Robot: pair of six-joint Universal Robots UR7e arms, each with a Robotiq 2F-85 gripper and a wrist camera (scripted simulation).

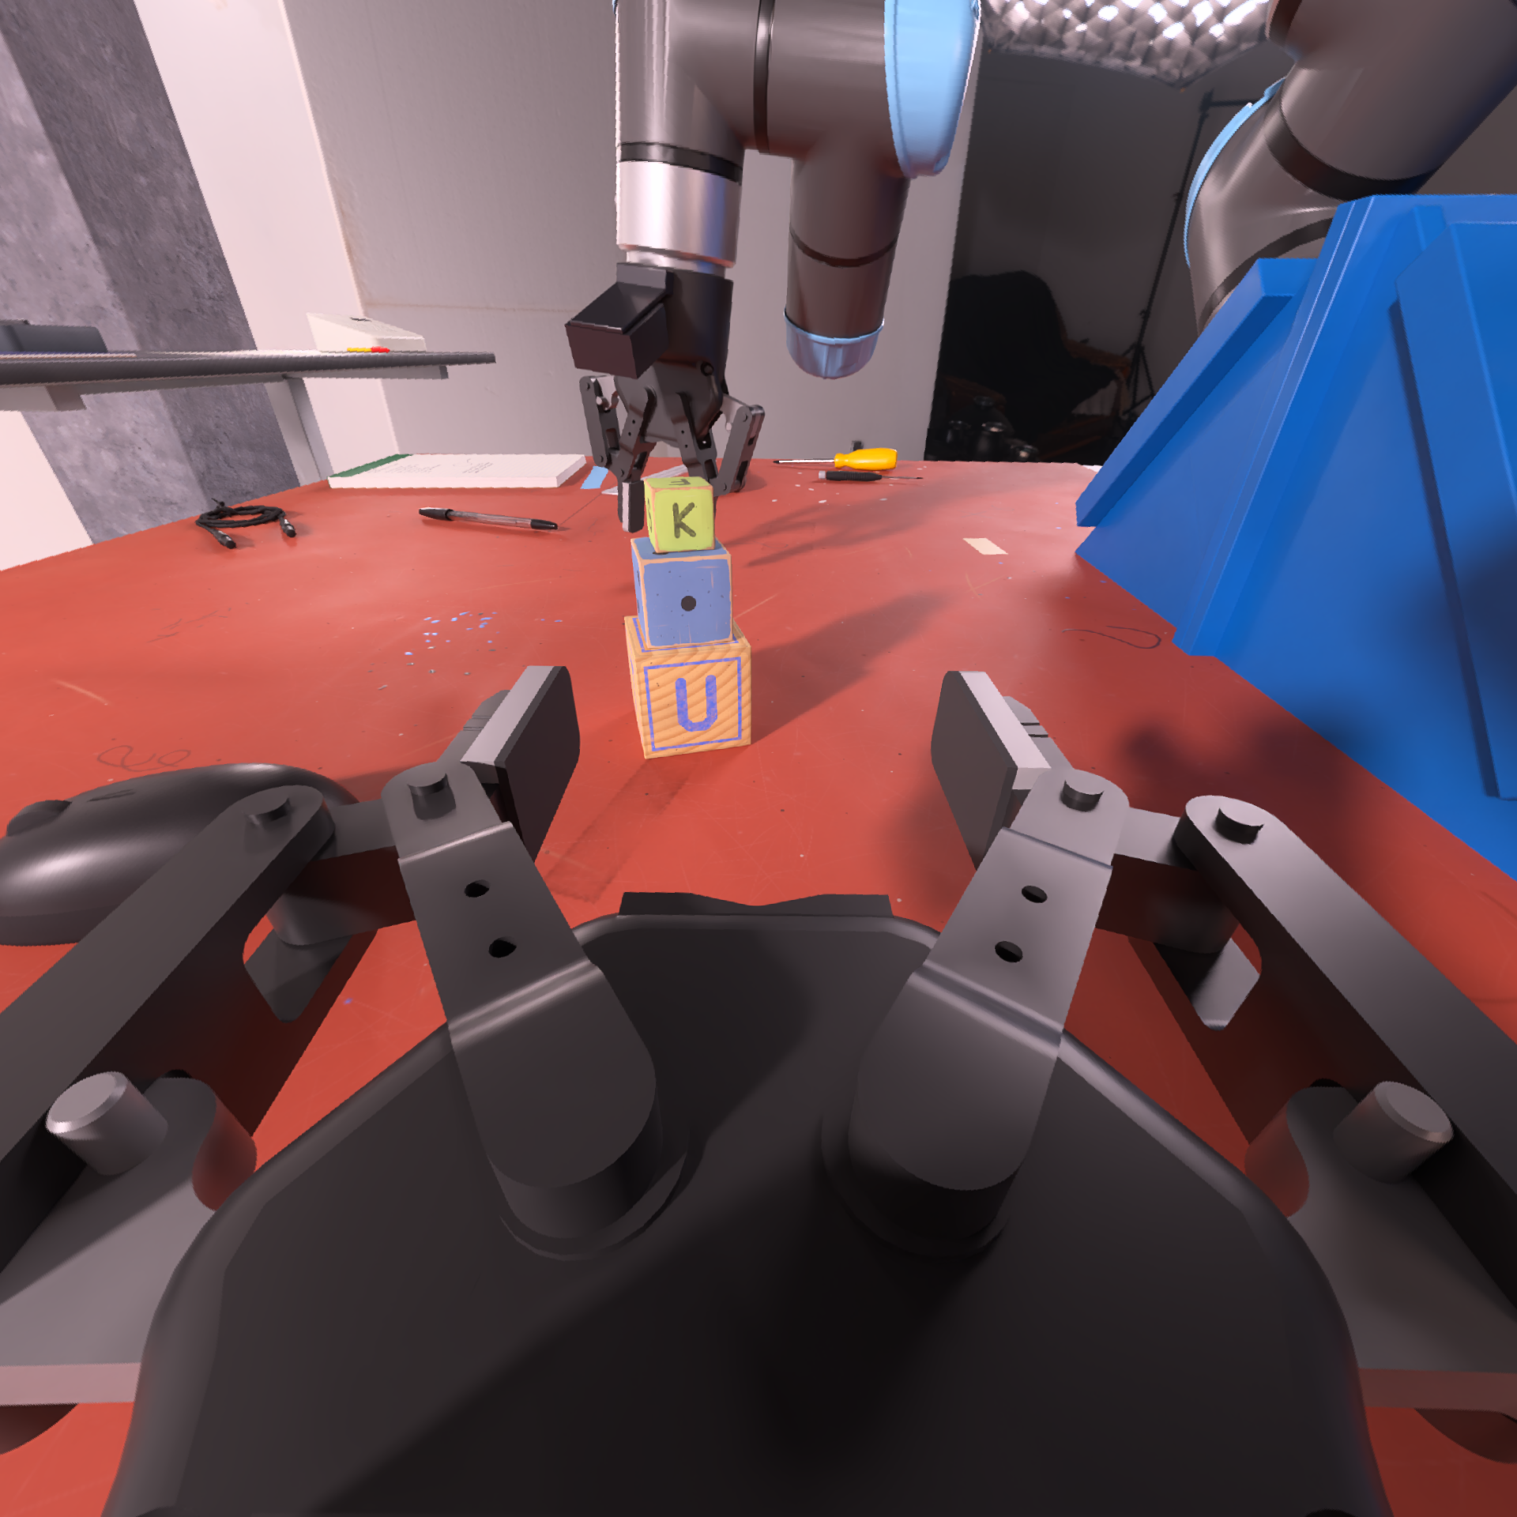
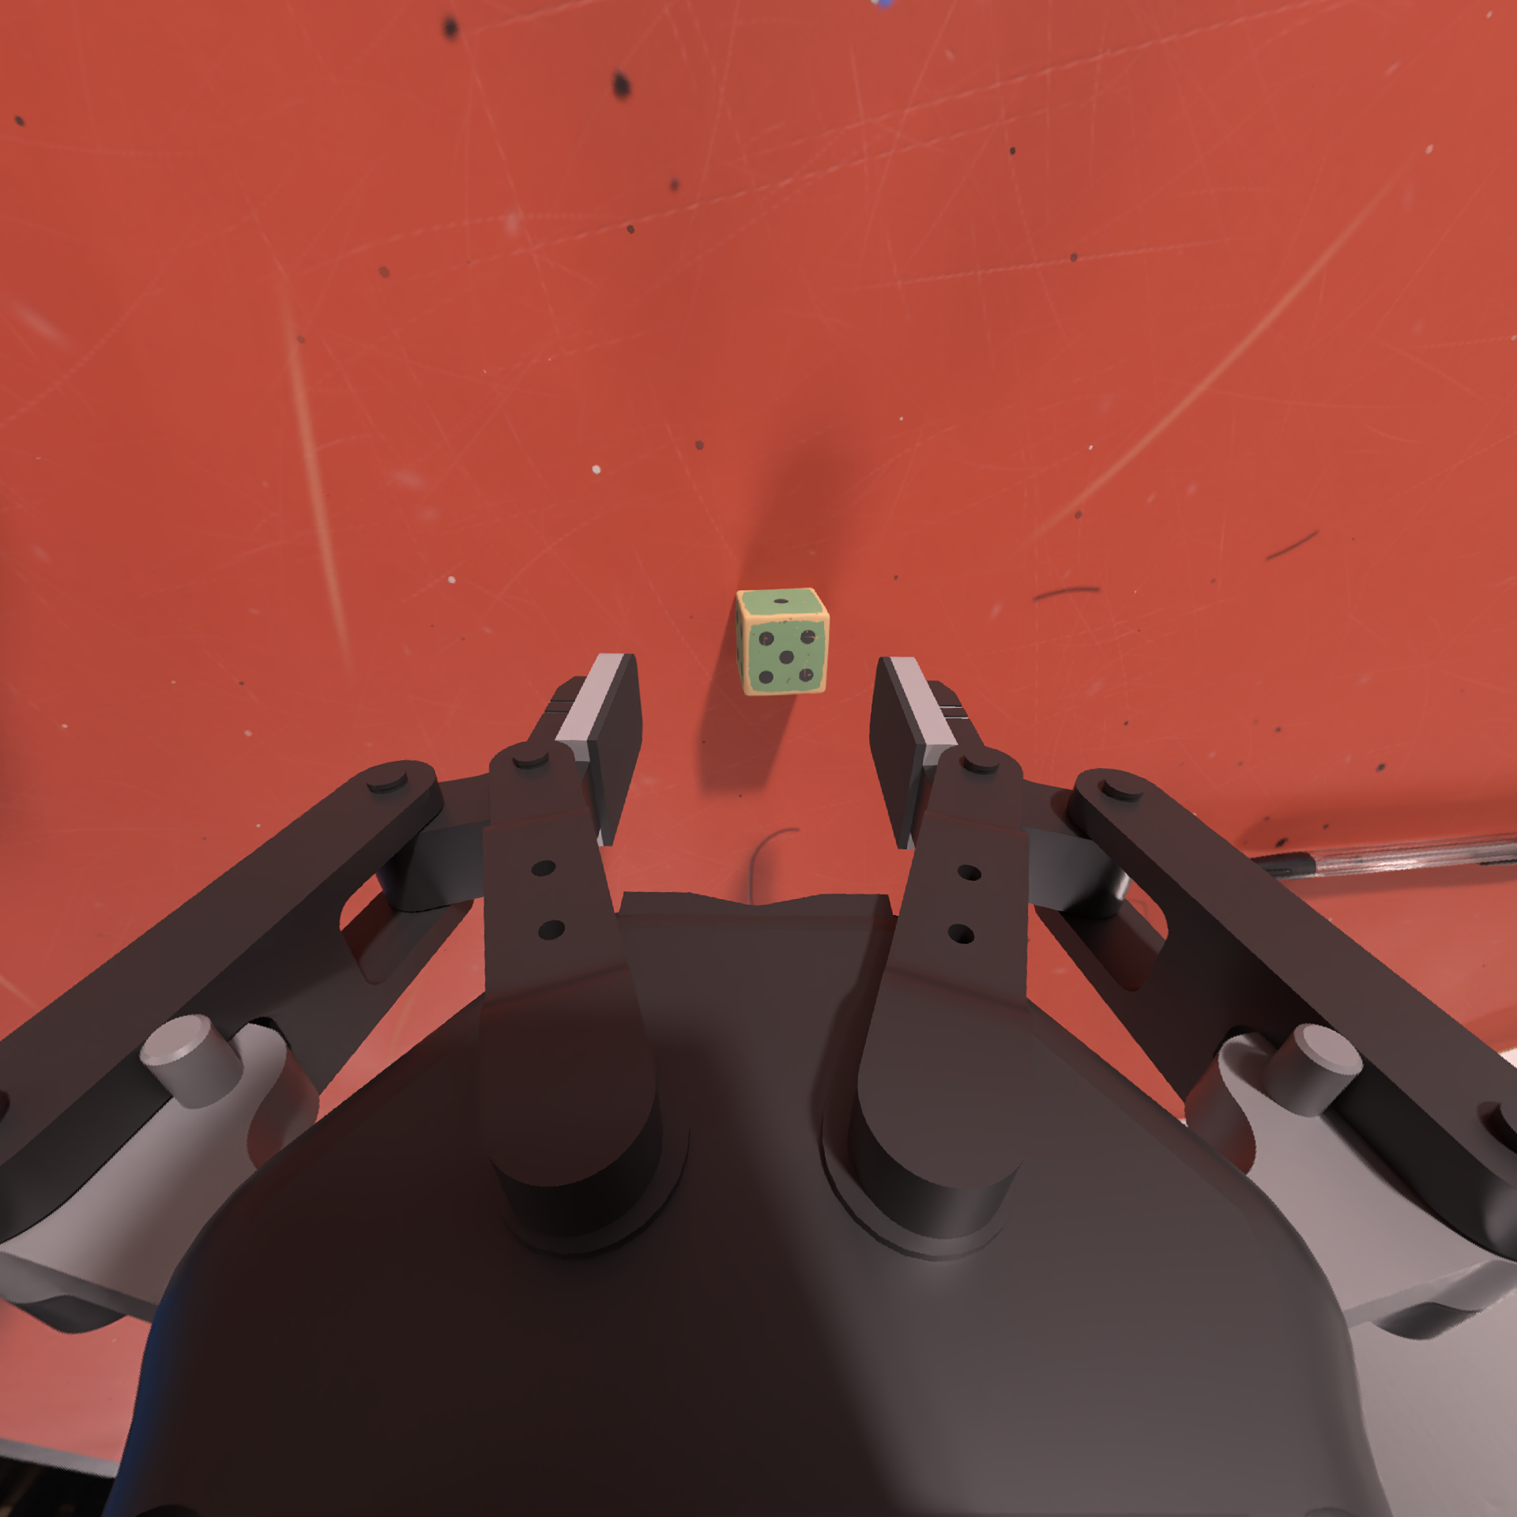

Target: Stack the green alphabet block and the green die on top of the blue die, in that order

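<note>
Stacking half done on a scratched red table (image 1: 328, 657): the lime-green wooden alphabet block (image 1: 681, 515) already sits on the blue wooden die (image 1: 683, 593), which itself rests on a larger orange wooden letter block (image 1: 694, 698), the three forming an upright tower a little stepped at each level. My left gripper (image 1: 751, 689) hangs low in front of that tower, jaws spread wide and empty, well apart from it. My right gripper (image 2: 755, 659) looks down on the last piece, a small green wooden die with pale orange edges and black pips (image 2: 782, 642), alone on bare table just beyond my fingertips; those jaws are wide too, holding nothing, one finger to each side of the die's line. I judge the die light, rigid and not fragile, its painted faces fairly smooth, so a modest squeeze should do. The place to take it is across two opposite flat side faces, pads square and centred rather than on the rounded edges, where it could twist or squirt out. The tower looks easy to topple, so any setting down on the green block calls for a level, gentle release.
</note>
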